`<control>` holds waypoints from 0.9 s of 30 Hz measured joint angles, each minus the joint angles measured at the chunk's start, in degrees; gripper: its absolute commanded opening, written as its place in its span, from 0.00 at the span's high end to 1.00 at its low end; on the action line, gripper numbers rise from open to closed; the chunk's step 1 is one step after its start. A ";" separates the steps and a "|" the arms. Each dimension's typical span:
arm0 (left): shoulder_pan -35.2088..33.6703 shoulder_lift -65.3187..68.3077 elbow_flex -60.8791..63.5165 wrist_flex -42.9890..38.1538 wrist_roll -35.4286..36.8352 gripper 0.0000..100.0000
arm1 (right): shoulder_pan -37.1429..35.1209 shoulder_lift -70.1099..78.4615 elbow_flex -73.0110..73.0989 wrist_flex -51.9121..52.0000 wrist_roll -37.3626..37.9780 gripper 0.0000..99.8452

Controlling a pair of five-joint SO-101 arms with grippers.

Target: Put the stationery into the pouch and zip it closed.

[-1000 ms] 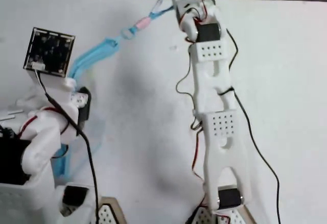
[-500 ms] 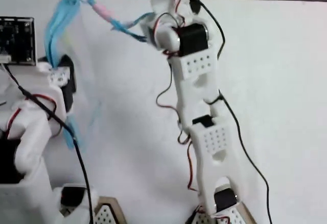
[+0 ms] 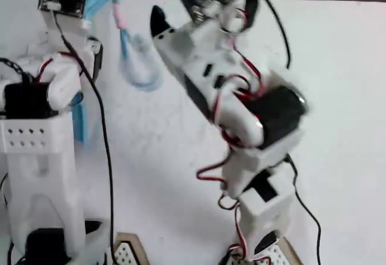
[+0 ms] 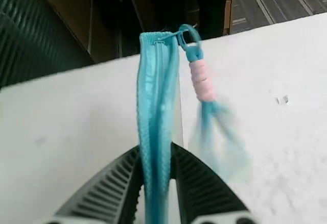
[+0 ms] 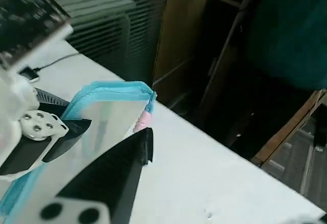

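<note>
The pouch (image 4: 156, 106) is clear with a blue zipper edge, and it hangs upright above the table's far left. My left gripper (image 4: 156, 183) is shut on that blue edge, seen from above near the pouch's top (image 3: 96, 2). A pink bead pull (image 4: 202, 78) with a blue tassel (image 3: 136, 63) dangles free from the zipper end. My right gripper (image 3: 161, 26) is raised beside the tassel, a little apart from it. In the right wrist view it (image 5: 138, 150) sits just under the pink pull (image 5: 144, 118), facing the pouch (image 5: 107, 112). A thin dark shape shows through the clear side.
The white table (image 3: 338, 66) ends at a far edge with a dark room behind it. Both arms' cables hang over the near half. Wooden base plates (image 3: 129, 250) sit at the front edge.
The left arm lifted the pouch up toward the far left corner. The right arm swung left and rose. The zipper pull it held one second ago now swings loose.
</note>
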 measured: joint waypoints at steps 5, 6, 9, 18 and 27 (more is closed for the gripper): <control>-0.09 5.01 -0.09 -0.88 -0.88 0.96 | 2.20 -4.13 0.00 0.00 0.00 0.46; -0.09 5.45 0.00 -0.88 -0.97 0.93 | 2.81 -4.92 0.79 0.00 0.00 0.46; 0.00 7.30 -0.09 -0.70 -2.55 0.86 | 5.36 -7.47 5.54 0.00 0.00 0.49; 3.78 7.91 -0.62 4.57 -3.43 0.85 | 8.79 -21.27 40.35 0.00 -4.48 0.69; 12.13 4.75 -0.70 18.64 -0.18 0.69 | 16.88 -32.44 81.49 -5.19 -4.84 0.92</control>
